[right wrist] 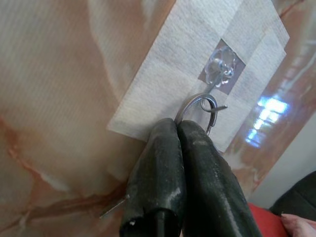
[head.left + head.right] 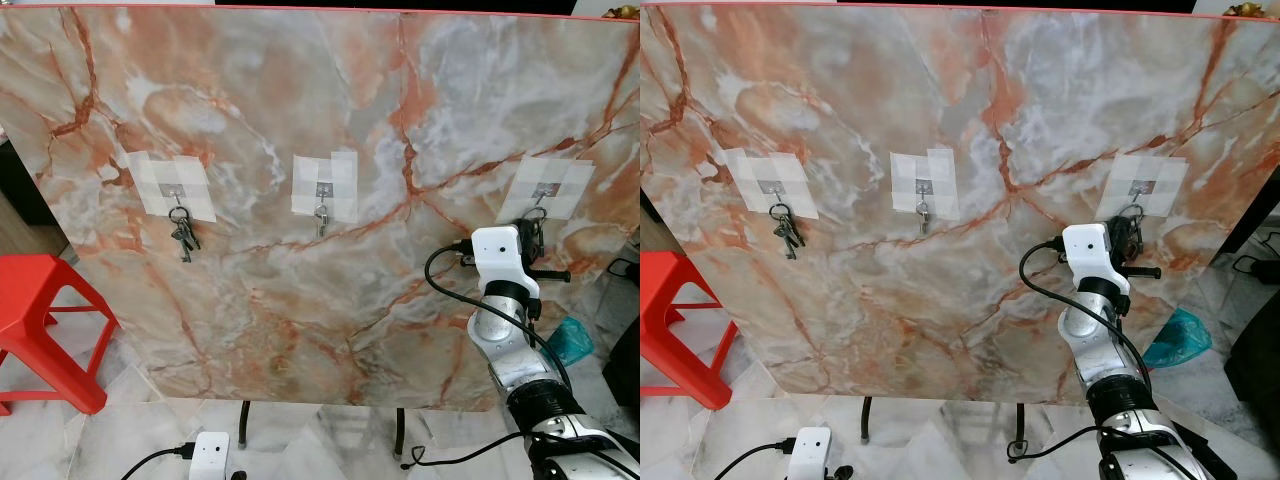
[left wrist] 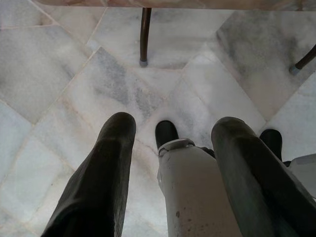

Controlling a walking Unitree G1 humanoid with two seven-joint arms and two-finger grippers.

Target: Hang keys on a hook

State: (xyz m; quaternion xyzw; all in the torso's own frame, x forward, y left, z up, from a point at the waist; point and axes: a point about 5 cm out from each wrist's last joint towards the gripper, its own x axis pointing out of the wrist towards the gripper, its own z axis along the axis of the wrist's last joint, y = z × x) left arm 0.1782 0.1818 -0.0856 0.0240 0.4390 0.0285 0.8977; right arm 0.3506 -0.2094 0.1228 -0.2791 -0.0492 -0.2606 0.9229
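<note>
Key ring (image 1: 197,106) is pinched between the clenched fingers of the right end effector (image 1: 178,127), its loop touching the right-hand hook (image 1: 220,69) on the marble board (image 2: 330,250); another key bunch (image 2: 183,236) hangs at the board's nine o'clock; left end effector (image 3: 170,136) hangs released over the floor (image 3: 59,74).

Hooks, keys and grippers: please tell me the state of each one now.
Left hook: bunch of keys hangs from it.
Middle hook: something small hangs from it.
Right hook: key ring at its tip.
Right gripper: raised to the right hook, shut on the key ring.
Left gripper: low above the floor, open, idle.
</note>
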